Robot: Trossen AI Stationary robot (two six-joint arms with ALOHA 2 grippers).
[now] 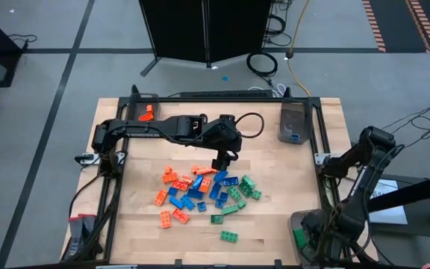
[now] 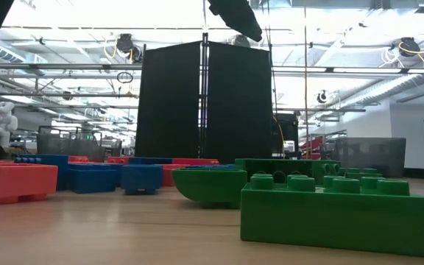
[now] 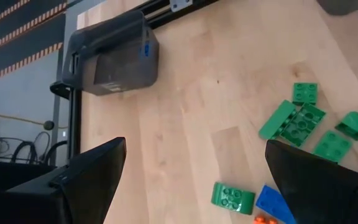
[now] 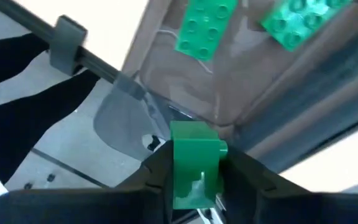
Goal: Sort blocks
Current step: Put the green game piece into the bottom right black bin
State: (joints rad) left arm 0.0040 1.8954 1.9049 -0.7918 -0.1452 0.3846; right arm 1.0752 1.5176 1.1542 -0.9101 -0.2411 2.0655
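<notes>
My left gripper (image 1: 222, 162) hangs spread over the heap of small orange, blue and green plastic studded bricks (image 1: 204, 191). Right of the heap, my right gripper (image 4: 194, 177) pinches a green brick (image 4: 194, 163) above the translucent grey bin (image 1: 302, 224). Light, stiff, slick; grip flat sides.

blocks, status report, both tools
Left tool open over the blocks. Right tool gripping green block above near-right bin. Nothing in the way.

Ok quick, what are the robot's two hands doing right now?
Left gripper: open, empty, above the blocks.
Right gripper: shut on a green block, over the bin.
</notes>
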